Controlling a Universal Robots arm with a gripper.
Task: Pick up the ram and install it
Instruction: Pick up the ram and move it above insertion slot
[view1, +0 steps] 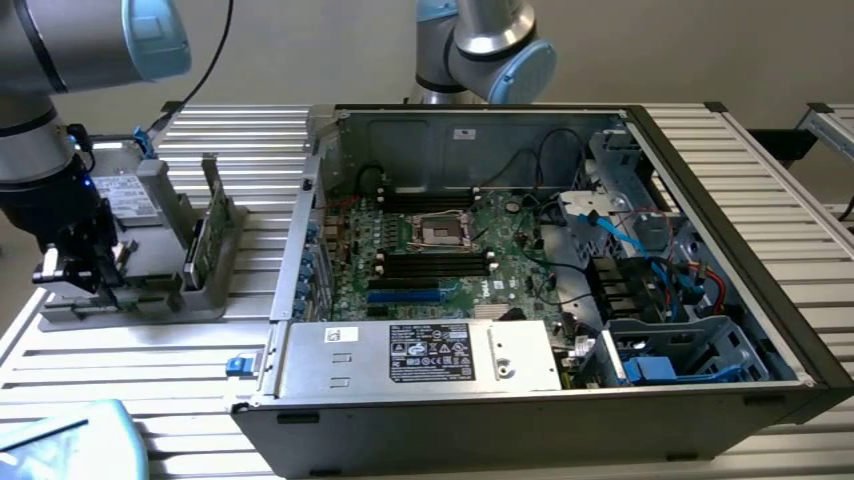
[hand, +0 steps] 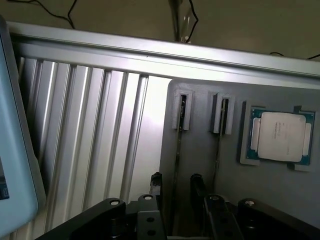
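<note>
- Jaws released and partly open, nothing held. They hang low over the holder (hand: 200, 140), which lies on the table (view1: 200, 130) near its edge at the exterior view's left.
- Ram (hand: 178, 145) stands on edge in a holder slot. In the wrist view its top edge runs between the two fingertips (hand: 156, 184), apart from both.
- Second stick (hand: 218, 145) stands just beside the ram and parallel to it. One fingertip sits in the gap between the two.
- Processor (hand: 280, 136) lies flat in its own recess of the holder, beyond the second stick.
- Case (view1: 694, 300) stands open mid-table, well apart from the holder.
- Step in hand, as judged: the grasp, not yet made.
- To do it well: keep the ram centred and the jaws square to the board, so both pads meet its flat faces together.
- Risk: a skewed closure would likely tilt the ram in its slot, and the gap to the second stick leaves little room.
</note>
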